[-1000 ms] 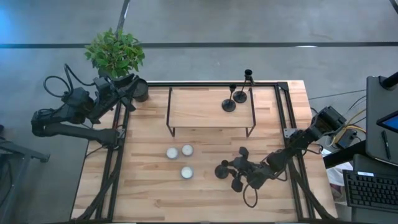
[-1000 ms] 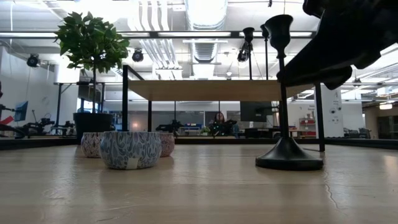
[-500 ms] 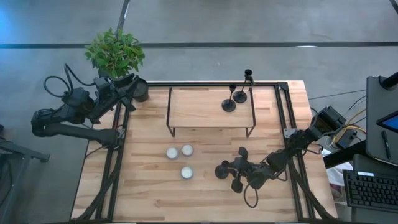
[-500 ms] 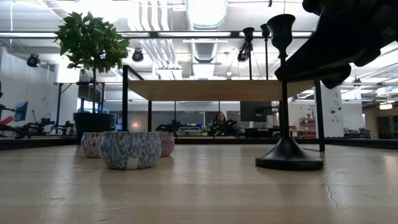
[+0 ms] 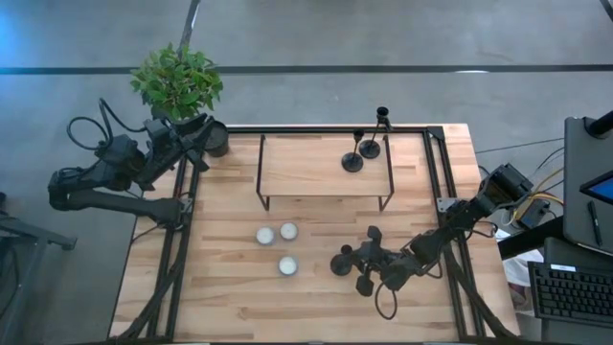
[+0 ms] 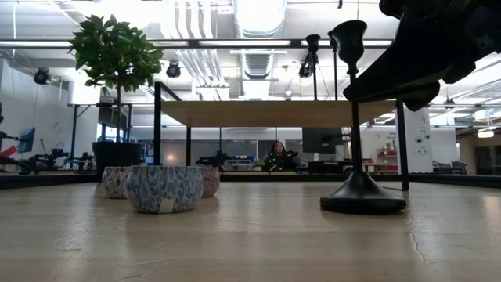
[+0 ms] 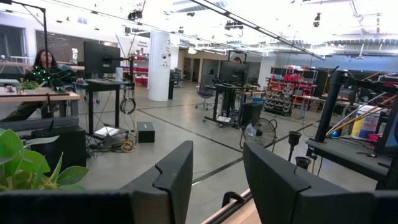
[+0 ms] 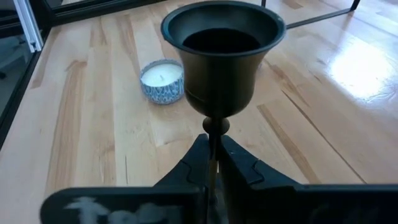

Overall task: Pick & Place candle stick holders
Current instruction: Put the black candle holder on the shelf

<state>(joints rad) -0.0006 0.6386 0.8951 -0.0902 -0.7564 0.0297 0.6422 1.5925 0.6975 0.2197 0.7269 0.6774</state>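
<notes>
Clearly we judge the black metal candlestick with round disc base, thin stem and small cup top (image 6: 356, 117) stiff, top-heavy and slick, so high on the stem suits best. At the high view's far left the left gripper (image 5: 192, 144) waits beside the leafy green potted plant (image 5: 177, 81), its jaws part open and empty. Lower right of centre, on the pale wooden table (image 5: 230, 287), our right gripper (image 8: 211, 165) is clamped on that stem under the cup. Two more black candlesticks (image 5: 364, 146) stand on the wooden shelf (image 5: 306, 165), upper right.
</notes>
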